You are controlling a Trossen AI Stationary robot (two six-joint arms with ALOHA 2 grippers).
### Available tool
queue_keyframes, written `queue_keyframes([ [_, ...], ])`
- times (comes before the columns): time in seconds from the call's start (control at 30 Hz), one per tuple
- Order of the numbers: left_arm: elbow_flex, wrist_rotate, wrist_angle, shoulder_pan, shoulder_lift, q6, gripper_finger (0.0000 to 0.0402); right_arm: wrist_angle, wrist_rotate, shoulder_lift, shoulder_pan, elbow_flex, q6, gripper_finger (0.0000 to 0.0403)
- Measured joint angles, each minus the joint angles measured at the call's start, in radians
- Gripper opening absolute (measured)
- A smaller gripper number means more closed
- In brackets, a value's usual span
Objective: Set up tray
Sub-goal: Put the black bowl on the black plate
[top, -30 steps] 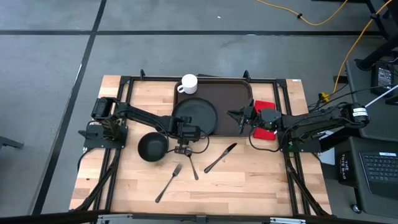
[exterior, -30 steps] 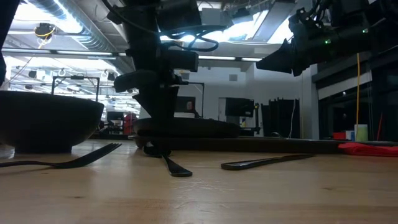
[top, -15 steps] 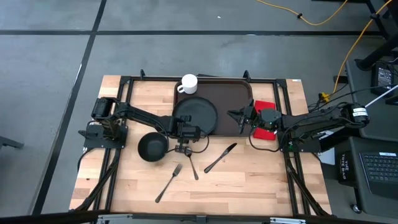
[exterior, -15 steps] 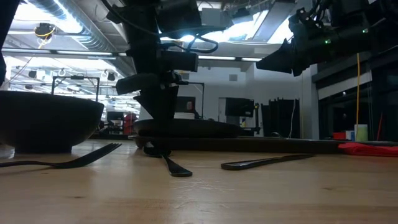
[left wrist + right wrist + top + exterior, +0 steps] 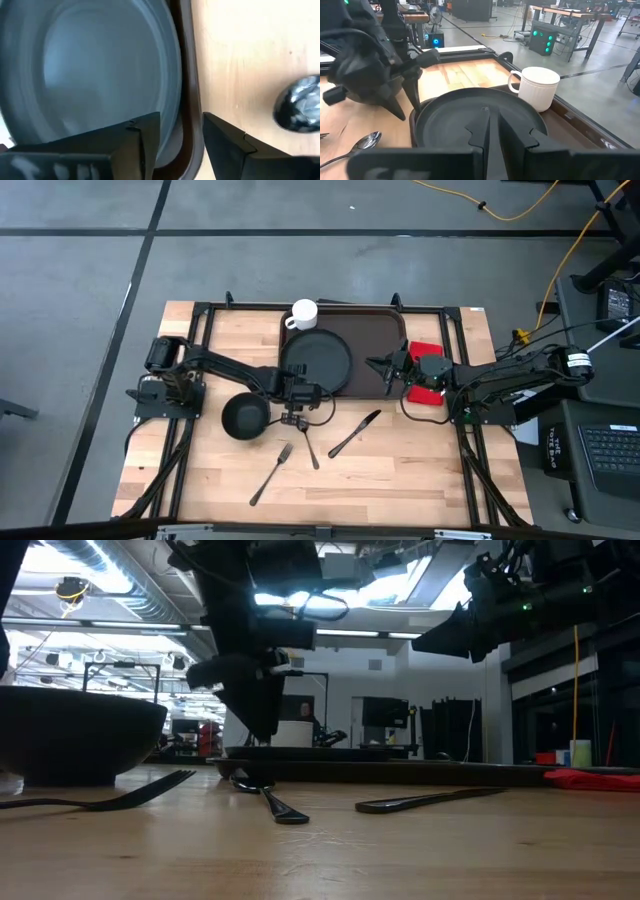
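Since the earlier frame your black plate (image 5: 318, 360) slid up-frame, flat onto the tray (image 5: 385, 345). Only the left wrist view showed the left gripper (image 5: 181, 137) narrowly parted astride plate and rim; right gripper (image 5: 491, 131) closed.

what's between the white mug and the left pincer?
The round black plate, lying on the tray, sits between the white mug and the left pincer. The high view shows it.

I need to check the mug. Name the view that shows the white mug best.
The right wrist view: the white mug shows large, handle and ribbed wall clear, standing upright on the tray behind the black plate. The high view shows it small, from above. The low and left wrist views do not show it clearly.
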Motion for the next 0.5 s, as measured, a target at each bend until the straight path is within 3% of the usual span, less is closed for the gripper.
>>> queue_keyframes([
  [0.27, 0.019, -0.023, -0.081, -0.029, -0.107, -0.015, 0.0141, -0.006, 0.0, 0.0, 0.001, 0.0, -0.001, 0.0042],
  [0.5, 0.02, -0.043, -0.233, -0.095, -0.279, -0.235, 0.0141, -0.01, -0.017, 0.0, 0.002, 0.0, -0.002, 0.0042],
])
